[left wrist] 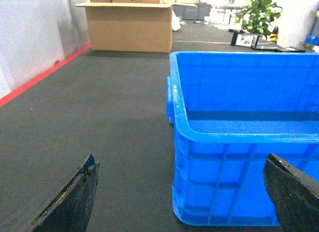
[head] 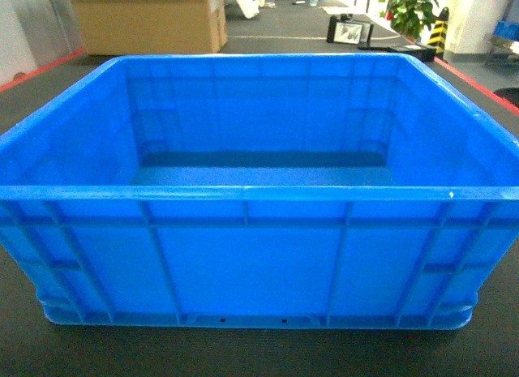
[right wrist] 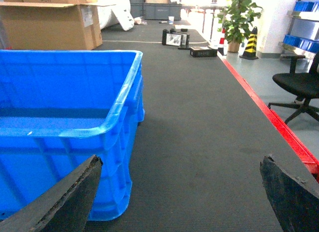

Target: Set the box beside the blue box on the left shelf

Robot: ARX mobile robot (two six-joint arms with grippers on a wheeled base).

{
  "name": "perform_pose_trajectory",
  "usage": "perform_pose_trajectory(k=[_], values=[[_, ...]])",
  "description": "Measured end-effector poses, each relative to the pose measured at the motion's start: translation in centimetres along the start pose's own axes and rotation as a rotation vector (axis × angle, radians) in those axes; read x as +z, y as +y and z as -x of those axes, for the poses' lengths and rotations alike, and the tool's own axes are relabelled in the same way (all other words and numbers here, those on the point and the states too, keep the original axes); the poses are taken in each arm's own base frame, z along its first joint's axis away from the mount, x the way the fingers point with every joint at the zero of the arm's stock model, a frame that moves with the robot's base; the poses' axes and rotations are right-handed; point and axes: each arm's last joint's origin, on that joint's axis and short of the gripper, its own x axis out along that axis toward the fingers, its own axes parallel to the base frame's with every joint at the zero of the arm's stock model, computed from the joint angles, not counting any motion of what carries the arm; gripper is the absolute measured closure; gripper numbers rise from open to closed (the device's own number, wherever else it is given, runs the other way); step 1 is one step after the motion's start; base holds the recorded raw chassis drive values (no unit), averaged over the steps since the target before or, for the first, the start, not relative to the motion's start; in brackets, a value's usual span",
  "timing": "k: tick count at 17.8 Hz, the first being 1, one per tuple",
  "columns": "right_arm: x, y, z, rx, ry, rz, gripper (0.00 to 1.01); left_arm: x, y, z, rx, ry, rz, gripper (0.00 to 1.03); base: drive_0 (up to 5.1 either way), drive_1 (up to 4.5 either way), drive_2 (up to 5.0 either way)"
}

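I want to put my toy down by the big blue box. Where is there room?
Bare dark mat lies left of the box, out to the red floor line and the cardboard box. More lies right of it, up to the red edge. The far end is crowded: plant, cone, small items.

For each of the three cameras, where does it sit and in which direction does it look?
Head: sits behind the blue crate, looks forward and down into it; no part of the robot shows.
Left wrist: low beside the crate's left corner, facing forward; both open left gripper fingers show.
Right wrist: low at the crate's right corner, facing forward along the dark mat; open right gripper fingers show.
Shared: all three see the crate, cardboard box and potted plant.
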Motion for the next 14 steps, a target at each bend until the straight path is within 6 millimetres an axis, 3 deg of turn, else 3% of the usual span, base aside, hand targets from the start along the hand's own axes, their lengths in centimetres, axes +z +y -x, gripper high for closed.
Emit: perform_pose_trajectory(k=[11,12,14], values=[[-0.09,0.01,-0.02,-0.021,0.011,-0.001,0.03,0.00,0.00,0.00,0.000,0.000,0.000,0.05,0.0,0.00,0.0],[-0.53,0.45,-0.25,-0.140,0.086,0.001,0.03,-0.01,-0.03,-0.06,0.031,0.005,-0.002,0.05,0.0,0.00,0.0],[-0.52,0.10,-0.28,-0.345,0.096,-0.004,0.03,-0.25,-0.70,-0.51,0.261,0.048,-0.027,0.05,0.0,0.00,0.0]])
